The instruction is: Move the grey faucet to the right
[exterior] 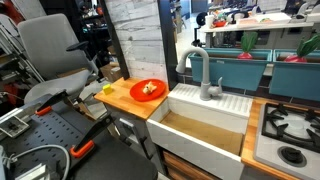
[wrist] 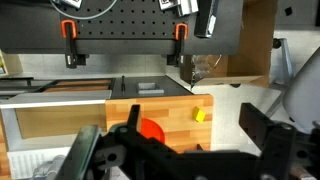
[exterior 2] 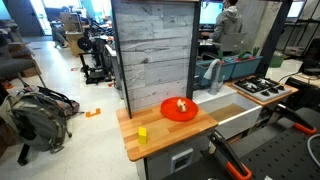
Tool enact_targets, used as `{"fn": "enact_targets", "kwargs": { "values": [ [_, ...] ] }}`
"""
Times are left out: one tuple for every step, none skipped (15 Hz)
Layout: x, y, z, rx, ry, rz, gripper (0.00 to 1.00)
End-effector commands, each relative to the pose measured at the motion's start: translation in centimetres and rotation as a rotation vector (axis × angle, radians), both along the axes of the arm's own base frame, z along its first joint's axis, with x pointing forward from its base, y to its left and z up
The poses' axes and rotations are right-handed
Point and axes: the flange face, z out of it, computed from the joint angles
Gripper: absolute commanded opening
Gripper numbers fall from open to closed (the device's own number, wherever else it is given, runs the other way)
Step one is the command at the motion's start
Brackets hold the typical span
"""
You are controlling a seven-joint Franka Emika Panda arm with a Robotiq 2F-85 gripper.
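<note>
The grey faucet [exterior: 201,72] stands upright at the back of the white sink [exterior: 205,108], its arched spout pointing toward the wooden counter. It also shows in an exterior view [exterior 2: 212,74]. In the wrist view a blurred grey rounded shape [wrist: 85,150] at the lower left, beside the sink [wrist: 12,128], looks like its spout. My gripper [wrist: 192,128] is open and empty, with its dark fingers framing the counter from above. The gripper does not show in either exterior view.
A red plate [exterior: 148,89] [exterior 2: 179,108] [wrist: 150,128] and a yellow block [exterior: 107,89] [exterior 2: 142,133] [wrist: 200,115] lie on the wooden counter [exterior: 128,100]. A stove [exterior: 290,130] [exterior 2: 258,88] is beside the sink. A grey plank panel [exterior: 140,40] stands behind the wooden counter.
</note>
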Motion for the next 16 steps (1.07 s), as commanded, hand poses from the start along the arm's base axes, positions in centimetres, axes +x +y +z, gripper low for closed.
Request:
{"fn": "enact_targets", "kwargs": {
  "values": [
    [1.5, -1.0, -0.3, 0.036, -0.055, -0.087, 1.0],
    [2.5, -1.7, -0.5, 0.043, -0.09, -0.124, 1.0],
    [3.5, -2.4, -0.9, 0.043, -0.113, -0.158, 1.0],
    [4.7, -3.3, -1.6, 0.042, -0.137, -0.194, 1.0],
    [5.8, -4.3, -2.4, 0.041, -0.158, -0.23, 1.0],
    [6.9, -5.6, -3.6, 0.031, -0.158, -0.262, 1.0],
    [7.8, -6.9, -4.8, 0.024, -0.163, -0.291, 1.0],
    [8.7, -8.1, -5.9, 0.018, -0.167, -0.323, 1.0],
    [9.6, -9.3, -6.9, 0.014, -0.164, -0.353, 1.0],
    [10.5, -10.6, -8.1, 0.011, -0.163, -0.386, 1.0],
    [11.3, -11.7, -9.3, 0.014, -0.165, -0.411, 1.0],
    [12.1, -12.6, -10.5, 0.017, -0.161, -0.438, 1.0],
    [13.0, -13.5, -11.6, 0.024, -0.158, -0.469, 1.0],
    [14.1, -14.5, -12.9, 0.033, -0.156, -0.506, 1.0],
    [15.0, -15.3, -13.9, 0.042, -0.155, -0.539, 1.0],
    [16.1, -16.3, -15.0, 0.049, -0.166, -0.574, 1.0]
  ]
}}
